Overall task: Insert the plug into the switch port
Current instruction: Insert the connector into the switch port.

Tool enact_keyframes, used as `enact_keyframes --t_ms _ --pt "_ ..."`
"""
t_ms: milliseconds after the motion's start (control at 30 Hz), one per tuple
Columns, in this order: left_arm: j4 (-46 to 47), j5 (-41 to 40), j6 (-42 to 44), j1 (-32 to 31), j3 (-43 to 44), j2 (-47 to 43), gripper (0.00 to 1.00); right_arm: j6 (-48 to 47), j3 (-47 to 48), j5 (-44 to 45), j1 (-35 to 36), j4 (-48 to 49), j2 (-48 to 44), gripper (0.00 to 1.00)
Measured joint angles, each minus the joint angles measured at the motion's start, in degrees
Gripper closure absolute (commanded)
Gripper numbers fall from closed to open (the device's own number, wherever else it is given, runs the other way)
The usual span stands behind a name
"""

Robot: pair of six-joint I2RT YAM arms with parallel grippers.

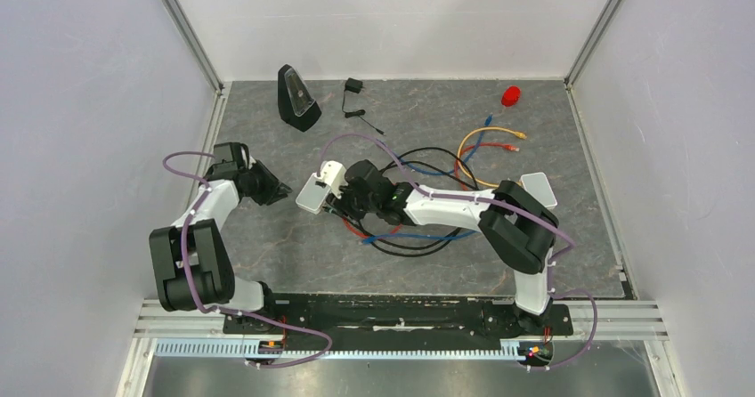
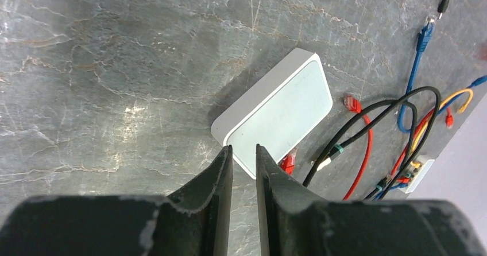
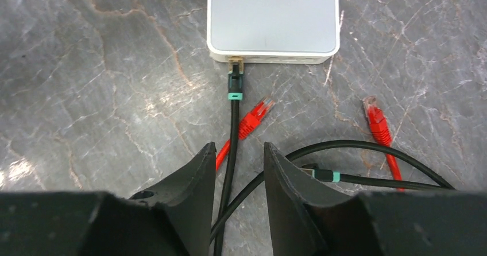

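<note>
**Plug seated in the switch port, both grippers standing open**

The switch (image 1: 312, 198), a flat pale box with rounded corners, is lying on the table (image 1: 267, 255) left of its middle, about halfway between the near and far edges. In the right wrist view the plug (image 3: 235, 72), marked by a teal band, is sitting in the switch port (image 3: 235, 58), at the left end of the box edge facing that camera. Its black cable (image 3: 232, 130) is trailing back toward the lens. The right gripper (image 3: 238, 155) is hovering behind the plug. Its jaws are standing apart, and the cable is passing through the gap between them unclamped. The left gripper (image 2: 244, 152) is hanging at a corner of the switch, jaws slightly parted and holding nothing; whether a fingertip is touching the box cannot be told. A loose red plug (image 3: 255, 115) is lying just beside the black cable, and another red plug (image 3: 376, 118) is lying farther off. A black wedge-shaped device (image 1: 296, 99) is standing near the table's far left corner, well apart from the switch. A second white box (image 1: 539, 188) is lying toward the right edge.
</note>
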Motion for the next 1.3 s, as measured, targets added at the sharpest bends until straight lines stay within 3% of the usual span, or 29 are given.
enact_keyframes --t_ms 367,867,1033,1133,1233,1267,1300 --pt "-5.4 4.1 6.4 0.0 1.5 -2.7 0.72 3.0 -2.8 -5.9 0.3 -2.6 -1.0 0.62" --pt "-6.6 5.6 7.8 0.0 1.5 -3.5 0.72 6.8 -1.8 -1.0 0.3 -3.1 4.1 0.61" --pt "-6.6 5.6 7.8 0.0 1.5 -3.5 0.72 6.6 -1.2 0.0 0.3 -2.5 4.8 0.92" --pt "-6.1 6.8 7.7 0.0 1.1 -3.5 0.72 6.0 -1.0 -0.9 0.2 -2.4 5.0 1.0" --pt "-4.2 9.1 7.2 0.0 -0.9 -4.1 0.72 5.3 -0.7 -3.1 0.1 -2.9 5.0 0.98" --pt "-3.4 10.2 6.6 0.0 -2.1 -4.5 0.72 5.1 -0.7 -4.3 0.1 -3.0 5.0 0.94" --pt "-2.8 11.1 6.0 -0.1 -3.4 -4.9 0.71 5.1 -0.7 -5.1 0.0 -3.1 5.0 0.84"
